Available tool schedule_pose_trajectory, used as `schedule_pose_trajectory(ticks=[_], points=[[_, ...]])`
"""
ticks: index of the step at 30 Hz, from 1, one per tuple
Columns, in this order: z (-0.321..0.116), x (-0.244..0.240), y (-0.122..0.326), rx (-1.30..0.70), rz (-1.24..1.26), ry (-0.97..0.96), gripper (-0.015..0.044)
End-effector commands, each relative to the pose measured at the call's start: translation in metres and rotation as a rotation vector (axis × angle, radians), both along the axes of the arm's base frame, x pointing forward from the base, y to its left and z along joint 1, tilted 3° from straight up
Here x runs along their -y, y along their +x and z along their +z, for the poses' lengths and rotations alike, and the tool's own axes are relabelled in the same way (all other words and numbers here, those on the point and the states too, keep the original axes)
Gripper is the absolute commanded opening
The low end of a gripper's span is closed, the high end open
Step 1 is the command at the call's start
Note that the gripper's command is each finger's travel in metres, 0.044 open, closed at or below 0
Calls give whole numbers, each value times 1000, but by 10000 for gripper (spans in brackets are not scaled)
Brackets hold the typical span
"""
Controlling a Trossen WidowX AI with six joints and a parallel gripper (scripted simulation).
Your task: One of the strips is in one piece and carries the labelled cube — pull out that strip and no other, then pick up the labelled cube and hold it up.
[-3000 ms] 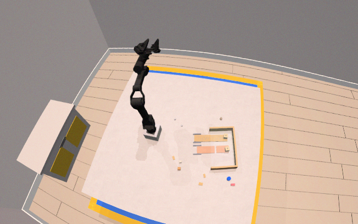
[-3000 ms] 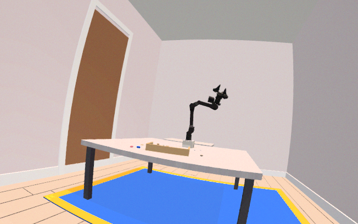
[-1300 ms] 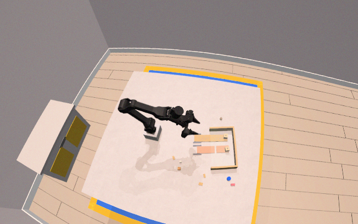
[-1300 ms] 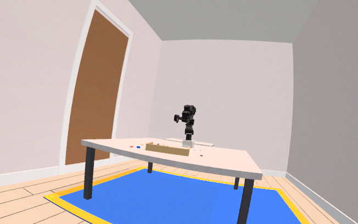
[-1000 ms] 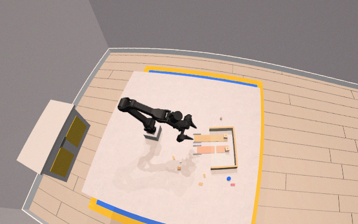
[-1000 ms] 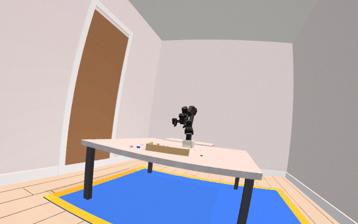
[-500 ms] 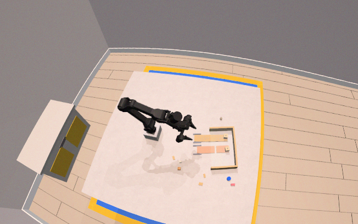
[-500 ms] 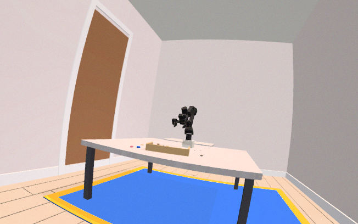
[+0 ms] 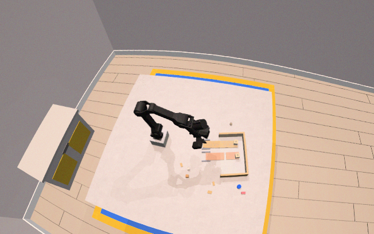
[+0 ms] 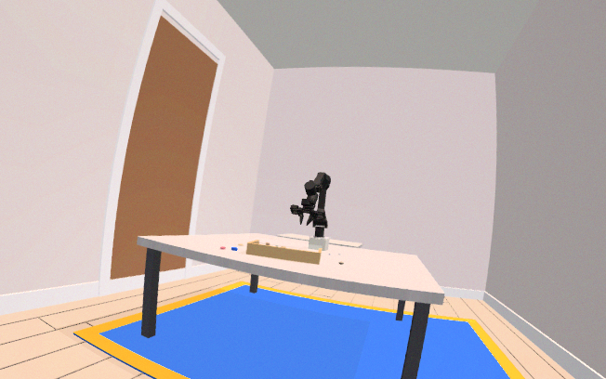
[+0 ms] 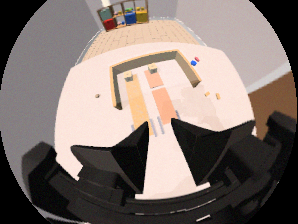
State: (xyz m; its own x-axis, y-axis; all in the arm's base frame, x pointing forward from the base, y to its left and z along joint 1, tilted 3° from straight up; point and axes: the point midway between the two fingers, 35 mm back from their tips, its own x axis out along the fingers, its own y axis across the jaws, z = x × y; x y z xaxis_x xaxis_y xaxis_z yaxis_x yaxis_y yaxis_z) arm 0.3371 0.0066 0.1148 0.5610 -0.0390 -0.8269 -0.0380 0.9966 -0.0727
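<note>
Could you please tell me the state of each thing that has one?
tool: partly closed, empty, raised.
tan strip: one piece, carrying a cube.
pink strip: split in two, carrying another cube.
frame: open toward the arm.

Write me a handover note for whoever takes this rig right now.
Gripper: partly closed, holds nothing, above the table by the strips' near ends.
Tan strip: in one piece, inside the frame, cube on its far end.
Pink strip: split in two, carries its own cube; leave it.
Done: nothing pulled or lifted yet.
Left: pull out the tan strip, then pick up its cube and hold it up.
</note>
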Motion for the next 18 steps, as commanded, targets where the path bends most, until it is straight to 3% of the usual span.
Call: schedule_pose_trajectory(ticks=[1, 3, 8, 18], points=[[-31, -13, 9, -238, 58, -17, 32], [-44, -19, 11, -339, 80, -25, 0], [-71, -33, 13, -557, 126, -45, 0], [-73, -34, 13, -565, 128, -46, 0]])
